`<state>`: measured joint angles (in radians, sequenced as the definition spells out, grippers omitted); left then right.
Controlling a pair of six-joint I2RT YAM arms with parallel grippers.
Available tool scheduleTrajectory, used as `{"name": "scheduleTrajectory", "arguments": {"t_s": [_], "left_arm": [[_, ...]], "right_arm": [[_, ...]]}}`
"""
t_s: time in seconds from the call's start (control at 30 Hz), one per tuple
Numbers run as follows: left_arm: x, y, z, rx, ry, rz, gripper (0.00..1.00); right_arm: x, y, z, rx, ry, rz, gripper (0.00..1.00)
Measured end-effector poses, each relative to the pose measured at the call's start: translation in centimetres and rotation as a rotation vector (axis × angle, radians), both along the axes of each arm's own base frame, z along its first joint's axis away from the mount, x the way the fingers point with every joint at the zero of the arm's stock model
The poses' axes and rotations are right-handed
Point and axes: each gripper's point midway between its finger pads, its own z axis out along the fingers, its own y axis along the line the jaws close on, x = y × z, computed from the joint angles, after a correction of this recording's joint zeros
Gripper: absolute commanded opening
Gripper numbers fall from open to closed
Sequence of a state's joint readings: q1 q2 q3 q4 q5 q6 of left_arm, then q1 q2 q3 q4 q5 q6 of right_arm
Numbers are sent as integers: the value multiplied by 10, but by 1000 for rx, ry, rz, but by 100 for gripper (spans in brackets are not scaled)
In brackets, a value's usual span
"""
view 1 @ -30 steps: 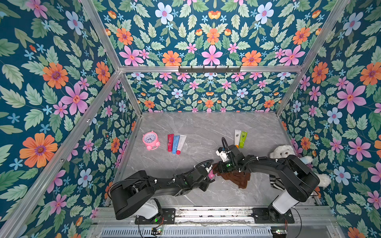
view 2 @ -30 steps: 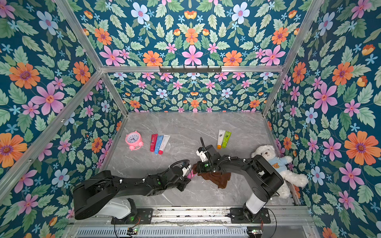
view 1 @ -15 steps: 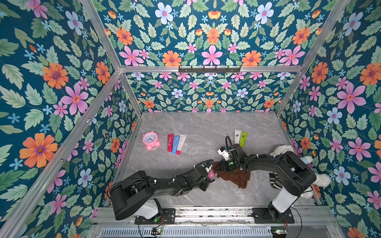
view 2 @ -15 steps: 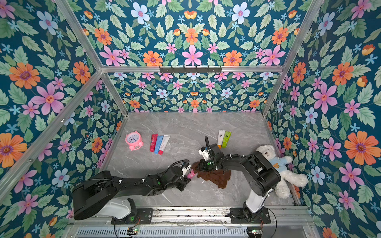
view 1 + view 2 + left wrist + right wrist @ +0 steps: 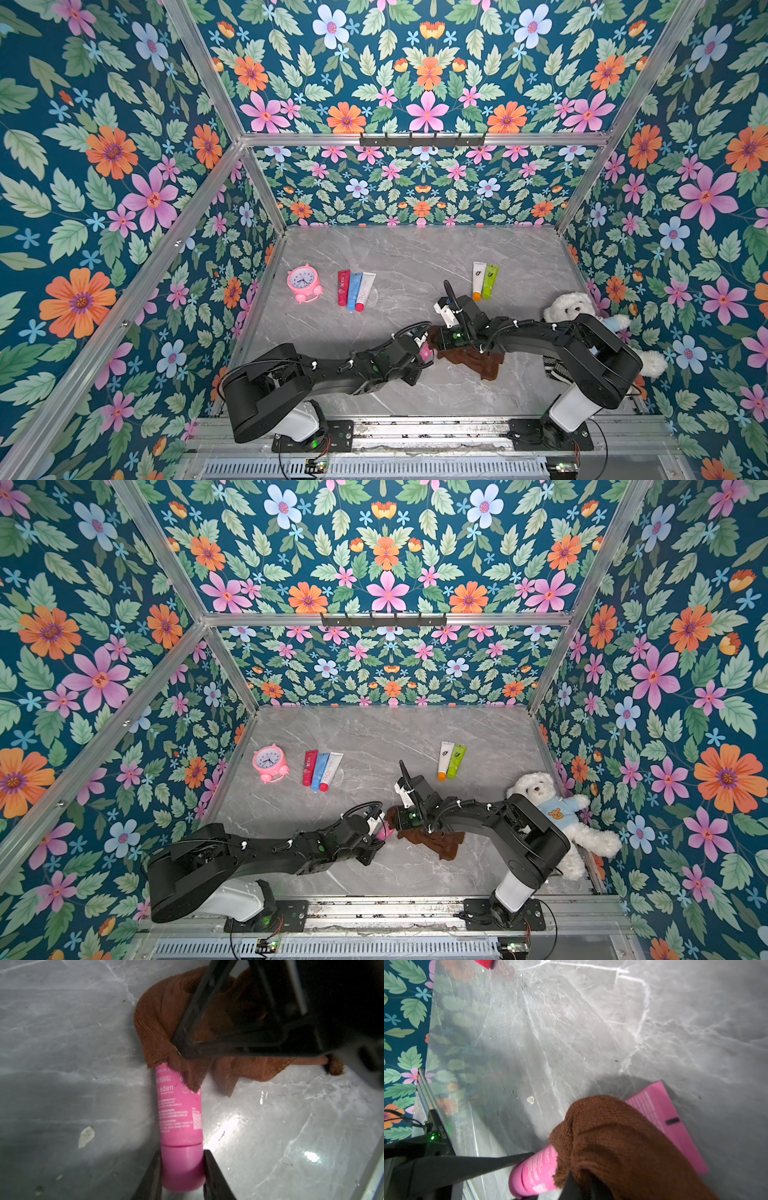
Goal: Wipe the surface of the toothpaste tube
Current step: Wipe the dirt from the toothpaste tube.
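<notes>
A pink toothpaste tube [image 5: 179, 1109] lies on the grey marble table [image 5: 399, 266]. My left gripper [image 5: 182, 1159] is shut on its cap end, one finger on each side. A brown cloth [image 5: 612, 1142] drapes over the tube's middle. The cap half [image 5: 537, 1169] and the flat crimped end [image 5: 664, 1118] stick out on either side. My right gripper [image 5: 579, 1190] is shut on the cloth, its fingers mostly buried in the folds. In both top views the two grippers [image 5: 415, 349] [image 5: 446, 338] meet at the front middle, over the cloth [image 5: 436, 839] and a sliver of the pink tube [image 5: 380, 833].
A pink alarm clock [image 5: 304, 283] and three tubes [image 5: 355, 291] lie at the left. Two more tubes [image 5: 484, 280] lie behind my right wrist. A white teddy bear [image 5: 575, 305] sits against the right wall. A small pale crumb [image 5: 85, 1136] lies beside the pink tube.
My right gripper has kept its hold on the cloth over the tube. The left arm and the tube have stayed put.
</notes>
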<state>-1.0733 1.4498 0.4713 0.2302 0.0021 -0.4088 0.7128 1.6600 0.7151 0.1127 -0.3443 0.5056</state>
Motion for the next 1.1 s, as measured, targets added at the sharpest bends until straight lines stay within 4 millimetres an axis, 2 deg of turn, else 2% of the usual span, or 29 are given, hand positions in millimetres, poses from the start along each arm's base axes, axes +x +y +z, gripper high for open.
{"name": "scheduleTrajectory", "arguments": {"t_s": [0.13,0.33,0.4,0.6,0.77,0.9,0.97,1.1], "left_arm": [[0,0,0,2,1,0,0],[1,-2,1,-4,-15,-10,0],[1,-2,1,-5,-15,-10,0],[1,-2,1,-3,-17,-13,0],[1,-3,1,-5,-14,-16,0],[2,-6,1,-6,-12,-22,0],[1,-7,1,-7,-11,-25,0],[-1,-6,2,-15,-6,-34,0]], "right_arm": [[4,-6,3,28,25,-10,0],[25,-45,0,68,118,-86,0],[28,-49,0,58,128,-93,0],[21,-38,2,24,91,-55,0],[-11,-10,11,55,97,23,0],[-25,4,17,84,96,53,0],[-23,2,18,92,106,40,0],[14,-34,13,88,113,-95,0]]}}
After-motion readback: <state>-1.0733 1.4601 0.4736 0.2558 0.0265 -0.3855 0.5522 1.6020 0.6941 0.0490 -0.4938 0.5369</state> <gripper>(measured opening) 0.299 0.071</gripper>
